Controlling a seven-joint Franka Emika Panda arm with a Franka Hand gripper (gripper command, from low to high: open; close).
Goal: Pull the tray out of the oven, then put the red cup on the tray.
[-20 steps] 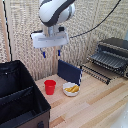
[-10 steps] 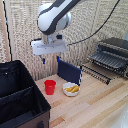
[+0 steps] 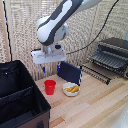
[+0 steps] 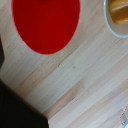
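The red cup stands upright on the wooden table, and in the wrist view the red cup is seen from straight above, its mouth filling one corner. My gripper hangs above the cup, not touching it, with its two fingers apart and nothing between them. The fingers do not show in the wrist view. At the exterior view's right sits the oven. The tray, a dark barred rack, sticks out from its front over the table.
A white bowl with yellow pieces sits just beside the cup, and the white bowl also shows in the wrist view. An upright dark blue panel stands behind it. A large black box fills the exterior view's left.
My gripper has come down toward the red cup. The cup, bowl, tray and oven have not moved.
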